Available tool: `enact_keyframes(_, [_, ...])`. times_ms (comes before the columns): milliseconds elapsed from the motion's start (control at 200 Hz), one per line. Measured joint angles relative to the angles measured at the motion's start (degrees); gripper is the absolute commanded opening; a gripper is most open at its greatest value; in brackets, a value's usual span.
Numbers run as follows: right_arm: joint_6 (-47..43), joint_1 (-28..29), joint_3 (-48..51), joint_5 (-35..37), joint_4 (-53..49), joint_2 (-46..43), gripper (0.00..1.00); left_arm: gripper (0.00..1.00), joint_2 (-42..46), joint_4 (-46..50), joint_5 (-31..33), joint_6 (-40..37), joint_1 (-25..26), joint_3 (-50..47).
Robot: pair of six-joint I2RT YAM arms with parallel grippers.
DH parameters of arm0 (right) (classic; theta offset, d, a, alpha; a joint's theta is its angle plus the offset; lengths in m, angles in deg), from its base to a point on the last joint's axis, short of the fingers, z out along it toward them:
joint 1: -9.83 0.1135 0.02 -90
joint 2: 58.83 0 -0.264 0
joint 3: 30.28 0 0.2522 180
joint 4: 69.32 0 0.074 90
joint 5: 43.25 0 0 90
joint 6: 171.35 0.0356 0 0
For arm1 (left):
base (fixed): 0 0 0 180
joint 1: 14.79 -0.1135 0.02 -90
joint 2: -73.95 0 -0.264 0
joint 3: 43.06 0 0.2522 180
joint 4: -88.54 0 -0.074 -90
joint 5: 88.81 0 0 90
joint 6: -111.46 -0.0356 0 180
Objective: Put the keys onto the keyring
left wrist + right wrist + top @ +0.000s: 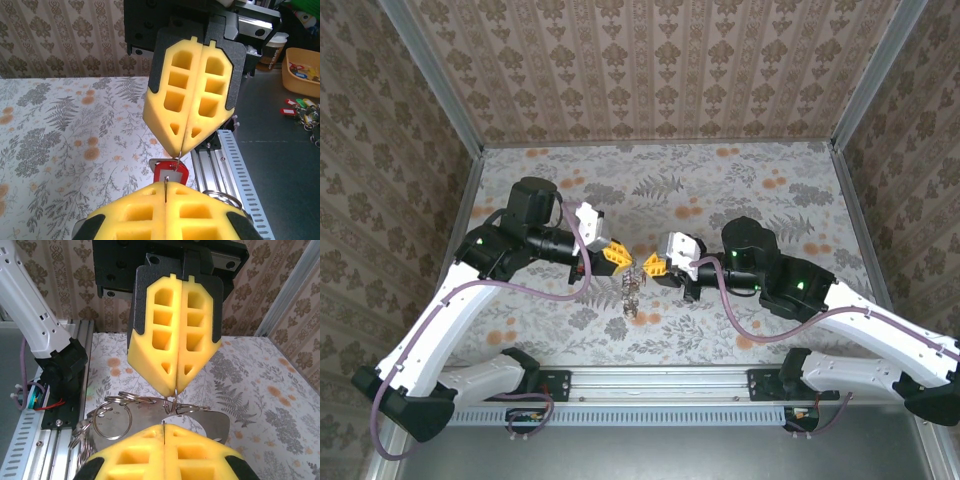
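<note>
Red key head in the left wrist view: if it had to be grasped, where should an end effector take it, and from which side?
Probably the lower half of the red key head, pinched across its broad flat faces, coming in from beneath. It hangs face-on from the thin wire, and the shut left end effector and right end effector crowd its top.

Yel. fingers [170, 95], red key [160, 174], floral tbl [740, 190]

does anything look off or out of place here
Nothing spilled or broken. The one odd thing: the keyring is off the table, pinched in the shut left gripper with loose rings dangling underneath, and the right gripper holds a red key by its small ring.
</note>
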Motion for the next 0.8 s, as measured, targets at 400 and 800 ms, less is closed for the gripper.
enact_keyframes(400, [0.8, 0.1, 0.7, 0.2, 2.8, 1.6, 0.00, 0.00, 0.1, 0.0, 0.0, 0.0, 0.0, 0.0])
enact_keyframes(800, [1.0, 0.2, 0.7, 1.2, 2.4, 1.6, 0.00, 0.00, 0.1, 0.0, 0.2, 0.0, -0.1, 0.0])
